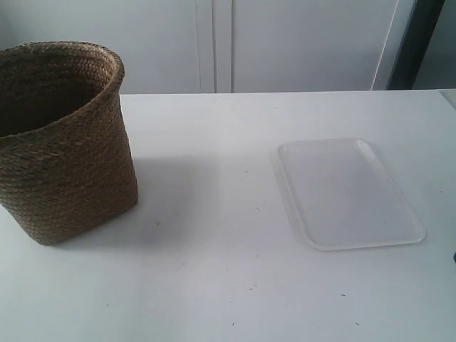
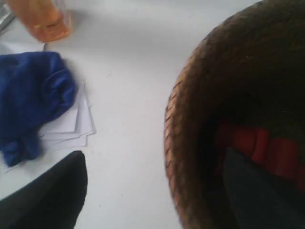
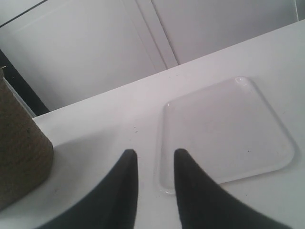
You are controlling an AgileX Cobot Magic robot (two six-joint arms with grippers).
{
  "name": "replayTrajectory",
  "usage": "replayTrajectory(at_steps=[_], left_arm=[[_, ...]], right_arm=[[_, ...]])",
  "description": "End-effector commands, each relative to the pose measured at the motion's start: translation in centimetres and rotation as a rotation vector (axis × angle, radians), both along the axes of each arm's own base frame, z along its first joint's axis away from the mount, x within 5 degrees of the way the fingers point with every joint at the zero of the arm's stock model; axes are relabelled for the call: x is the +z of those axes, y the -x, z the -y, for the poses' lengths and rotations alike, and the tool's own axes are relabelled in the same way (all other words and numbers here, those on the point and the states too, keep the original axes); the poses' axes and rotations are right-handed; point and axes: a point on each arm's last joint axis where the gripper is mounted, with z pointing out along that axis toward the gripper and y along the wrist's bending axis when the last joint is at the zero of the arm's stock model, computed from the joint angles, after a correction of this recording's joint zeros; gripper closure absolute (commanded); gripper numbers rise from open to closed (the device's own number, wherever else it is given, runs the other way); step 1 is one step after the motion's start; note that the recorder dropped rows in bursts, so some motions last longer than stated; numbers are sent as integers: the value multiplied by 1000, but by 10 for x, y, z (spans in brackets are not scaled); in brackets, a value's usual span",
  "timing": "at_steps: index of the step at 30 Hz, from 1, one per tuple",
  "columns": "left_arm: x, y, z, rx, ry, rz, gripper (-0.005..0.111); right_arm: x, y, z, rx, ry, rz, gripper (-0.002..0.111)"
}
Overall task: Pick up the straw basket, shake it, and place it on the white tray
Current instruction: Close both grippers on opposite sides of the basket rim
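Observation:
The straw basket (image 1: 60, 146) stands upright on the white table at the exterior view's left, and neither arm shows in that view. My left gripper (image 2: 156, 160) is open and straddles the basket's rim (image 2: 178, 143), with one finger (image 2: 52, 195) outside and the other (image 2: 257, 191) inside. Something red (image 2: 259, 145) lies in the basket. The white tray (image 1: 348, 192) lies bare at the exterior view's right. My right gripper (image 3: 156, 160) hovers open over the table at the near corner of the tray (image 3: 224, 131), holding nothing; the basket (image 3: 19, 143) stands apart from it.
Beside the basket in the left wrist view lie a blue cloth (image 2: 28, 100) on white paper sheets (image 2: 71, 126) and an orange translucent container (image 2: 45, 19). White cabinet doors (image 1: 285, 43) stand behind the table. A dark upright (image 1: 417, 43) shows at the back right.

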Motion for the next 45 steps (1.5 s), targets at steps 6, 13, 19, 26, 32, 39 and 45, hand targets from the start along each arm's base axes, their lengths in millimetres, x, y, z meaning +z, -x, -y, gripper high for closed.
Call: replayTrajectory(at_steps=[6, 13, 19, 26, 32, 39, 45], left_arm=[[-27, -42, -11, -3, 14, -4, 26], [-48, -67, -8, -11, 93, 10, 26], [-70, -80, -9, -18, 81, -66, 37], [-74, -79, -11, -22, 56, -108, 107], [-74, -78, -10, -24, 58, -118, 107], [-74, -78, -9, -22, 81, -115, 107], [-74, -80, -4, -49, 119, -101, 107]], right_arm=[[-1, 0, 0, 0, 14, 5, 82], [-1, 0, 0, -1, 17, 8, 82], [0, 0, 1, -4, 15, 16, 82], [0, 0, 0, -5, -23, 15, 82], [7, -1, 1, -24, -109, 72, 82], [30, 3, 1, -8, -214, 106, 82], [71, 14, 3, 6, -219, 230, 82]])
